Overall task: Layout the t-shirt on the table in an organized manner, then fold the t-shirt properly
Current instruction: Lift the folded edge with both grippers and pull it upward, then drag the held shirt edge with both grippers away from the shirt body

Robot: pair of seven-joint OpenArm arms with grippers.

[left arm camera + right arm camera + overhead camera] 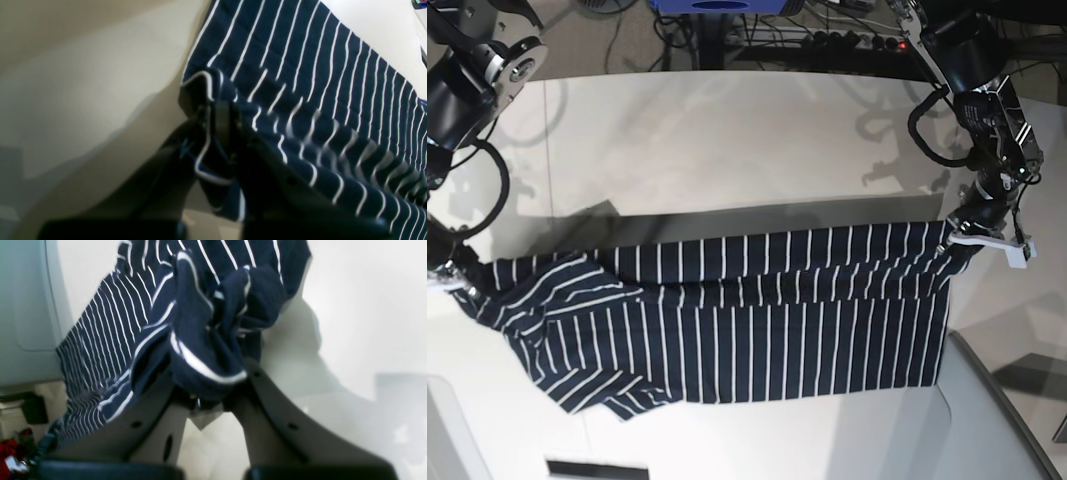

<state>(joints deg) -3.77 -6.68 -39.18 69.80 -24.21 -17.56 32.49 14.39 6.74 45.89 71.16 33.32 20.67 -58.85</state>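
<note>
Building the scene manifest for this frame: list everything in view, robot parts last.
t-shirt: 1, dark navy with thin white stripes, stretched between both grippers, lower part draped on the table.
table: 1, white, under the shirt.
cables: several, dark, on the floor beyond the table's far edge.
left gripper: 1, black, shut on the shirt's edge, at the base view's right.
right gripper: 1, grey fingers, shut on bunched shirt fabric, at the base view's left.
</note>
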